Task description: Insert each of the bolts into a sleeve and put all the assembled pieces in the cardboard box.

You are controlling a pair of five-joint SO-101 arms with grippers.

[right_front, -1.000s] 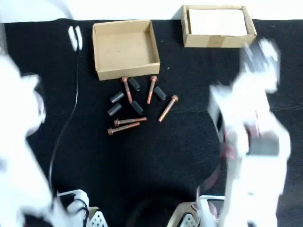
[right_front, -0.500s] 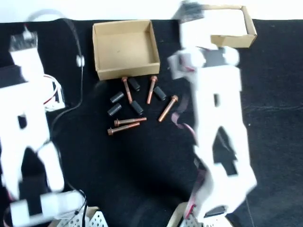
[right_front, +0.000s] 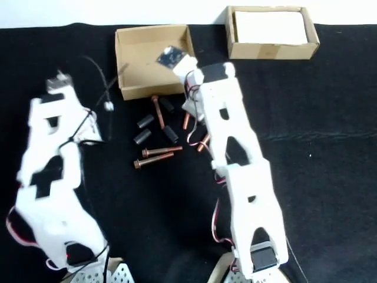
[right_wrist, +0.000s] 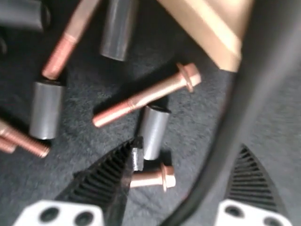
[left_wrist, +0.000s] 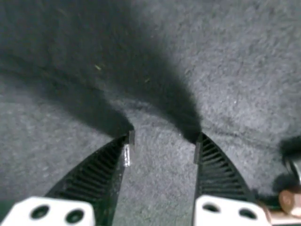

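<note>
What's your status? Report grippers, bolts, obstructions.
Left gripper open over bare cloth. Right gripper open above loose bolts and sleeves; none assembled. Cardboard box: no pieces visible. Cable hangs across right gripper's opening.

Black table (right_front: 330,177); bolts (right_front: 157,152), sleeves (right_front: 142,138), cardboard box (right_front: 154,89), second box (right_front: 271,51) on it.

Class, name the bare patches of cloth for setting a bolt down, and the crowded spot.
Bare cloth: right of the right arm, below the second box; also between the arms, below the bolts. Crowded: bolts and sleeves beside the cardboard box.
</note>
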